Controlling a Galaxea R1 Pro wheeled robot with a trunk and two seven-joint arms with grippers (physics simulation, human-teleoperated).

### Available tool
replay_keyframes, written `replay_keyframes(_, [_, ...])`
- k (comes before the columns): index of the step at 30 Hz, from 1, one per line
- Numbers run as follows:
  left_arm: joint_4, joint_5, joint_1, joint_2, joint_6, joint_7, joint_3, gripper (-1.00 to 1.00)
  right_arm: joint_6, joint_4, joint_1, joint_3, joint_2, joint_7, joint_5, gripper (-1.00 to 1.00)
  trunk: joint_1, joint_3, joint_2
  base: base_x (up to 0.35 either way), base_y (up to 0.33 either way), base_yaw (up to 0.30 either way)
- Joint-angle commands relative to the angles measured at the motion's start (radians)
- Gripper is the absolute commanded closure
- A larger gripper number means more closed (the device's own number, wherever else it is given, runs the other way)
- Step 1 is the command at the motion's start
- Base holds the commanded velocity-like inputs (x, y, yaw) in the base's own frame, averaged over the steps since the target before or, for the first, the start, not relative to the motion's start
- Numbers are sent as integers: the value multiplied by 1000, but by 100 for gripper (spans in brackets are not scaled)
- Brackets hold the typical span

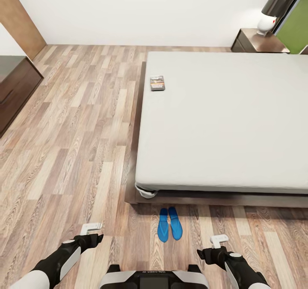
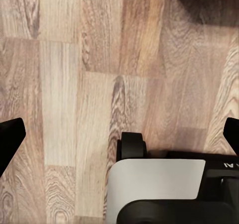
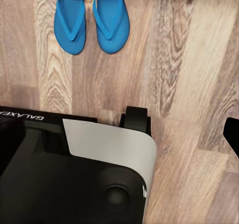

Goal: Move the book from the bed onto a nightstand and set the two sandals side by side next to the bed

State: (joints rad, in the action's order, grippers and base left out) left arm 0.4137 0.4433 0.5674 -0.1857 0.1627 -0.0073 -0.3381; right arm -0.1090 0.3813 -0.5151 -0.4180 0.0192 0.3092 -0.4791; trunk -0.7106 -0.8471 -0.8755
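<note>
Bedroom seen from the foot of the bed, both arms low over the floor.
The book (image 1: 157,83) lies flat on the bed (image 1: 222,122) near its left edge; the nightstand (image 1: 256,42) with its lamp (image 1: 276,7) stands by the far right corner. The two sandals (image 1: 169,230) lie side by side on the wood floor (image 1: 72,143), just beside the bed's foot. The left gripper (image 1: 92,228) and the right gripper (image 1: 219,239) hover empty, fingers wide.
</note>
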Motion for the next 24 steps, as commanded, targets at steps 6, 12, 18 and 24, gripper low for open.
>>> replay_keyframes(6, [1, 5, 0, 0, 4, 0, -4, -100, -5, 3, 0, -8, -1, 8, -7, -100, 23, 18, 42, 0, 0, 0])
replay_keyframes(12, [1, 5, 0, 0, 4, 0, -4, -100, -5, 3, 4, -8, -1, 8, -7, -100, 46, 37, 84, 0, 0, 0])
replay_keyframes(18, [1, 5, 0, 0, 4, 0, -4, -100, -5, 2, 6, -8, -2, 8, -7, -100, 69, 56, 126, 0, 0, 0])
replay_keyframes(24, [1, 5, 0, 0, 4, 0, -4, -100, -4, 2, 7, -8, -2, 8, -7, -100, 92, 75, 168, 0, 0, 0])
